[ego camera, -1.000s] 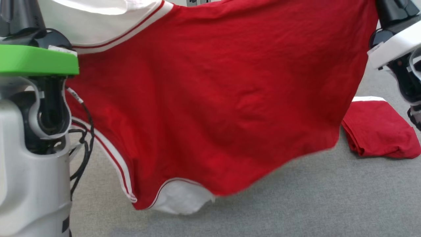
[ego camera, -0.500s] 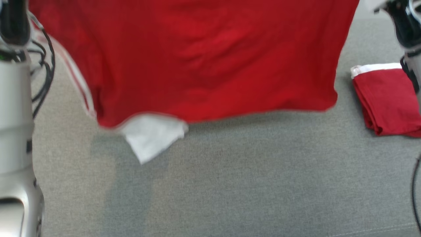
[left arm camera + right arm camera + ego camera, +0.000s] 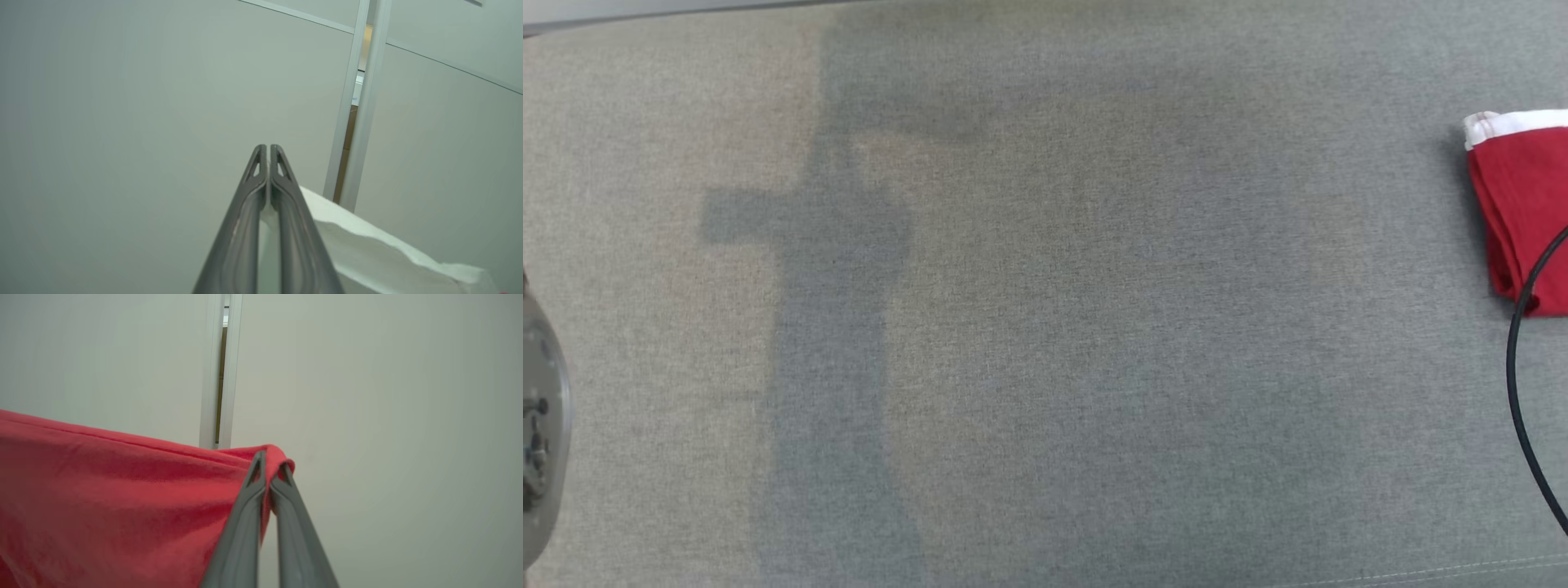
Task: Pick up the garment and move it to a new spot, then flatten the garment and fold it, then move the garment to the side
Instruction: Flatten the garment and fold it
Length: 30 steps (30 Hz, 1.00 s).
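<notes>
The red fabric garment (image 3: pixel 122 490) is up in the air, stretched out in front of a pale wall. In the right wrist view it fills the lower left of the frame, its top hem running from the left edge up to the centre. There the right end effector (image 3: pixel 269 465) is clenched on a bunched corner of it, and a small red fold pokes out over the fingertips.

In the left wrist view the left end effector (image 3: pixel 267 149) is clenched too, its dark fingers pressed together at the tips. The garment's white part (image 3: pixel 367 253) shows in the slit between them lower down and spreads off to the lower right of the frame.

Behind both grippers stand the smooth grey-green wall panels (image 3: pixel 122 102). A narrow upright pale frame strip (image 3: pixel 220 367) with a dark gap in it sits at the top centre of the right wrist view.

In the head view, looking down, the grey woven fabric surface (image 3: pixel 1094 327) carries soft, blocky shadows left of centre. A second red cloth, folded, with a white band (image 3: pixel 1523 204), lies at the right edge. A thin black cable (image 3: pixel 1515 367) curves down in front of it. A rounded grey piece of the robot's body (image 3: pixel 539 425) peeks in at the lower left edge.
</notes>
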Available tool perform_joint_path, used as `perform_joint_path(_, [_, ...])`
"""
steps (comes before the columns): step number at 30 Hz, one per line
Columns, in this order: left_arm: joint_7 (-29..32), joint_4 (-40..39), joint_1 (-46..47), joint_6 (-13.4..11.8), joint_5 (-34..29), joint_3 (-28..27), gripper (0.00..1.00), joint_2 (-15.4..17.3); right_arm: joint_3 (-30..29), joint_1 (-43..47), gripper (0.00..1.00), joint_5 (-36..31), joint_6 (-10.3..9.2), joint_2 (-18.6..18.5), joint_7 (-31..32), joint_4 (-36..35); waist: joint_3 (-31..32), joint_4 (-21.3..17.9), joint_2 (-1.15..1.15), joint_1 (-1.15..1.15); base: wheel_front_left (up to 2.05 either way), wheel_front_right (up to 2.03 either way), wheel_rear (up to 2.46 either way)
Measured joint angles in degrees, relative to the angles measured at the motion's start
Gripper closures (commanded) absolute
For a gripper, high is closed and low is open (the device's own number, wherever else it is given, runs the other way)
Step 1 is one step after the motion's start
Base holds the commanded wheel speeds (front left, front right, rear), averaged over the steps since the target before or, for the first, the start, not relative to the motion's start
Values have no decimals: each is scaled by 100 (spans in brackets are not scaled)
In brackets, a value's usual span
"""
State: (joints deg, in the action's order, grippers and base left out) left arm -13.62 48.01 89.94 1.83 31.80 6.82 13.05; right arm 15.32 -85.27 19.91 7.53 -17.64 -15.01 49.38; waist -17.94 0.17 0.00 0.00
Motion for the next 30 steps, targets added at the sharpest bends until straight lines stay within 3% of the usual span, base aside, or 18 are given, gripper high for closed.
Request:
perform_joint_path(6, [-125,300,-400,366,-69,78,100,-275,-312,1010,100,-307,0,70,-4,-403,-169,161,0,0,0,0,0])
perform_joint_path(14, [-136,-51,-2324,527,-270,-4,100,-565,-387,2376,100,-188,0,76,-3,-459,-233,386,0,0,0,0,0])
perform_joint_path(24, [-141,-322,-4279,556,-475,-230,100,-349,-157,3621,100,191,0,170,-3,-722,118,456,0,0,0,0,0])
perform_joint_path(30, [-142,-482,-5331,558,-734,520,100,-53,415,4342,100,566,0,170,-3,-639,500,464,0,0,0,0,0])
